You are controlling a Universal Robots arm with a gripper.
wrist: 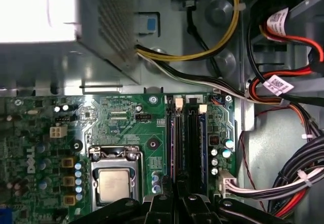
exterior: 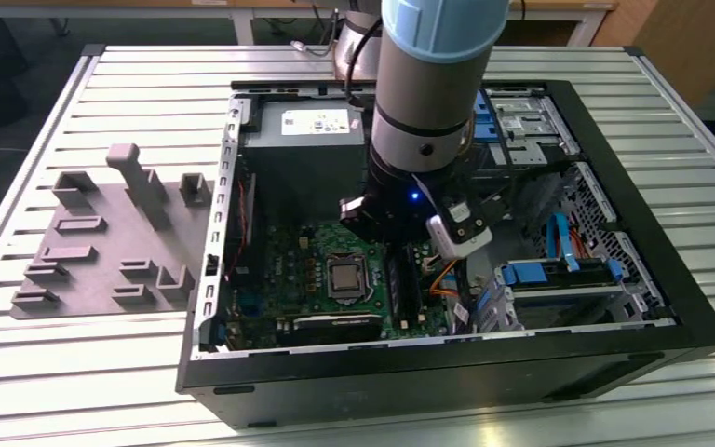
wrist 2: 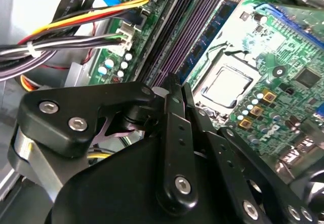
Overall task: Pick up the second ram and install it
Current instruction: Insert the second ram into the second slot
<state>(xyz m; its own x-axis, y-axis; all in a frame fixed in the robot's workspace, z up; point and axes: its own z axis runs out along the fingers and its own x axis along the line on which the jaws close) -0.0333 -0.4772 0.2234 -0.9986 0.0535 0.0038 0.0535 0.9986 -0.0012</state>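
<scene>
Presently catalogued, with hazards:

- Gripper (wrist 2: 172, 85): held low inside the open computer case (exterior: 687, 331), over the motherboard (wrist: 121, 118), close to the board's edge nearest the drive bays. In both wrist views the fingers (wrist: 177, 204) are seen nearly closed, with something thin most likely clamped between them.
- Second ram (wrist: 170, 143): judged to be the thin blue board edge standing upright in the memory slots (wrist 2: 190, 37), directly ahead of the fingertips. A similar blue edge is seen along a neighbouring slot, so which stick is the second cannot be told with certainty. Contact between fingertips and stick cannot be confirmed.
- Processor socket (wrist: 115, 183): just beside the slots, uncovered.
- Cable bundle (wrist: 298, 178): routed near the slot ends, by the case wall.

Hazards, as judged:
- Uneven pressure at one end only: the stick may be left tilted, with a latch unclosed.
- Misalignment over the slot: force may be passed into the board, which may be flexed.
- Sideways drift: the socket or the cables may be struck or snagged.
</scene>
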